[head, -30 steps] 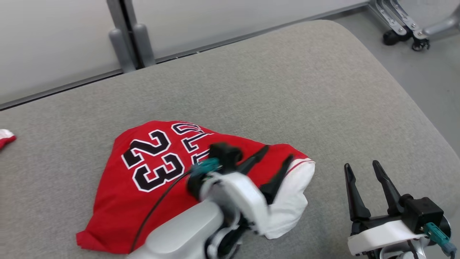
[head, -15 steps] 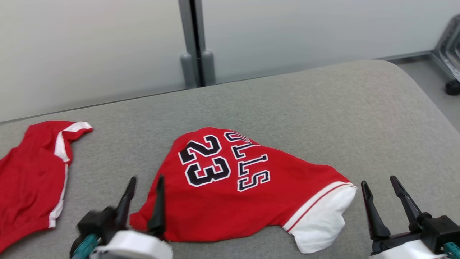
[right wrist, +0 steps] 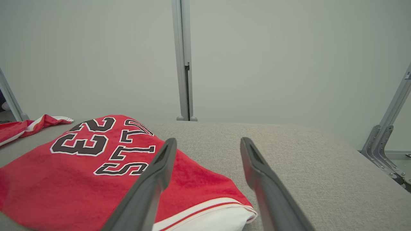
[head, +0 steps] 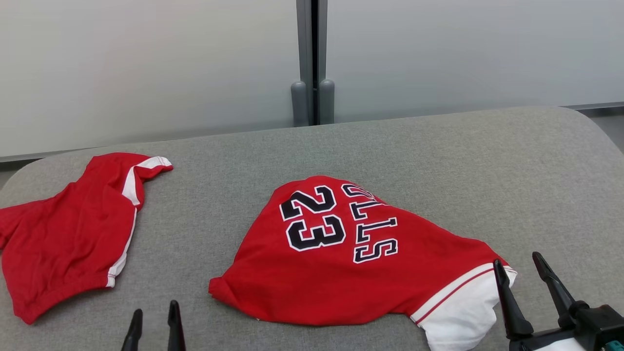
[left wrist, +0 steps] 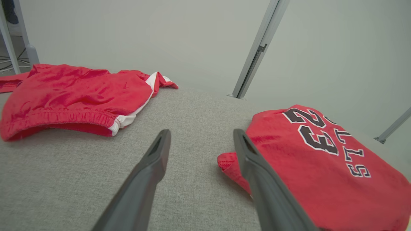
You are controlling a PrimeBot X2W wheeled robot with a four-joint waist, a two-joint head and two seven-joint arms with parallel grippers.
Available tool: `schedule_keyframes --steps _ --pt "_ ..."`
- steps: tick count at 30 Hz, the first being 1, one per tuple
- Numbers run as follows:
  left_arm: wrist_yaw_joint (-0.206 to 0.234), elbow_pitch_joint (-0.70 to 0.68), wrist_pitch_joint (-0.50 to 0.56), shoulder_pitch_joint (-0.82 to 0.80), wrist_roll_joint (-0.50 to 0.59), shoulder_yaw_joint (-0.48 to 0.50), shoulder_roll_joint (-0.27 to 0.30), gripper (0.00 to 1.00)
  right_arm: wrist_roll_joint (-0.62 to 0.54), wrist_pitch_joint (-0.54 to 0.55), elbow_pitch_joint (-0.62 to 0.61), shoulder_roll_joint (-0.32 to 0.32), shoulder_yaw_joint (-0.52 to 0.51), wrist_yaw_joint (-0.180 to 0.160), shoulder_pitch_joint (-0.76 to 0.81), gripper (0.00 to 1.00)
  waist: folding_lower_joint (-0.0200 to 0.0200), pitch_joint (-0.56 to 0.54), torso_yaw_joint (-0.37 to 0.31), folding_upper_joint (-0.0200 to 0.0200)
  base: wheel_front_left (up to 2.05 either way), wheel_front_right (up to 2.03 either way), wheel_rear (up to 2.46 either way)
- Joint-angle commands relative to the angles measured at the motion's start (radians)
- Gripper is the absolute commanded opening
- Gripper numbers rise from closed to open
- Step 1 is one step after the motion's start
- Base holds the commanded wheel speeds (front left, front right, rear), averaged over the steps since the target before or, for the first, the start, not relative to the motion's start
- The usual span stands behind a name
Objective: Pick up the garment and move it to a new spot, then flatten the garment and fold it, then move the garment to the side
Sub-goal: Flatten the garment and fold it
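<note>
The garment is a red jersey (head: 331, 278) with a black "23", lettering and a white-trimmed end, lying crumpled flat on the grey padded surface (head: 438, 161). My left gripper (head: 153, 317) is open at the bottom edge, left of the jersey's near corner and apart from it. In the left wrist view that gripper (left wrist: 201, 133) has bare surface between its fingers and the jersey (left wrist: 305, 166) just to their right. My right gripper (head: 516, 261) is open beside the jersey's white end. In the right wrist view its (right wrist: 208, 141) left finger overlaps the jersey (right wrist: 64, 173).
A second red garment with white trim (head: 73, 234) lies at the far left of the surface, also in the left wrist view (left wrist: 70, 93). A grey post (head: 312, 63) and pale wall panels stand behind. A metal frame (right wrist: 385, 138) stands off the right end.
The head camera has swung, shifting the whole picture. My left arm has drawn back from over the jersey to the lower left, open. The jersey lies as before.
</note>
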Motion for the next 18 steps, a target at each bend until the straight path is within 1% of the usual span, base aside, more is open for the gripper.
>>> schedule_keyframes --steps 1,3,5,7,10,13,16,17,18 --pt "-0.018 0.007 0.000 -0.008 0.009 0.007 -0.008 1.00 -0.001 0.000 0.000 -0.005 0.002 0.000 0.006 1.00 0.0000 0.001 -0.001 0.0000 0.00 0.00 0.00" --pt "-0.053 0.030 0.000 -0.021 0.014 -0.004 -0.022 1.00 0.000 0.000 0.001 -0.007 0.008 0.000 -0.003 1.00 0.0000 0.004 -0.005 0.0000 0.00 0.00 0.00" --pt "-0.084 0.078 0.000 -0.038 0.008 -0.041 -0.033 1.00 0.001 0.000 0.001 -0.008 0.015 0.000 -0.014 1.00 0.0000 0.011 -0.011 0.0000 0.00 0.00 0.00" --pt "-0.100 0.145 0.020 -0.068 -0.001 -0.088 -0.038 1.00 0.003 0.000 -0.001 -0.009 0.023 0.000 -0.021 1.00 0.0000 0.021 -0.020 0.0000 0.00 0.00 0.00" --pt "-0.097 0.242 0.043 -0.135 -0.029 -0.124 -0.042 1.00 0.008 0.000 -0.001 -0.011 0.036 0.000 -0.035 1.00 0.0000 0.045 -0.038 0.0000 0.00 0.00 0.00" --pt "-0.084 0.319 0.036 -0.194 -0.059 -0.143 -0.047 1.00 0.012 0.000 0.004 -0.010 0.042 0.000 -0.046 1.00 0.0000 0.064 -0.061 0.0000 0.00 0.00 0.00" --pt "-0.066 0.374 0.033 -0.232 -0.115 -0.155 -0.048 1.00 0.014 0.000 0.007 -0.009 0.036 0.000 -0.050 1.00 0.0000 0.076 -0.082 0.0000 0.00 0.00 0.00" --pt "-0.054 0.393 0.031 -0.242 -0.126 -0.157 -0.048 0.93 0.013 0.000 0.007 -0.008 0.034 0.000 -0.050 1.00 0.0000 0.078 -0.087 0.0000 0.00 0.00 0.00" --pt "-0.045 0.410 0.027 -0.254 -0.134 -0.156 -0.047 0.71 0.014 0.000 0.007 -0.008 0.033 0.000 -0.051 1.00 0.0000 0.081 -0.093 0.0000 0.00 0.00 0.00"
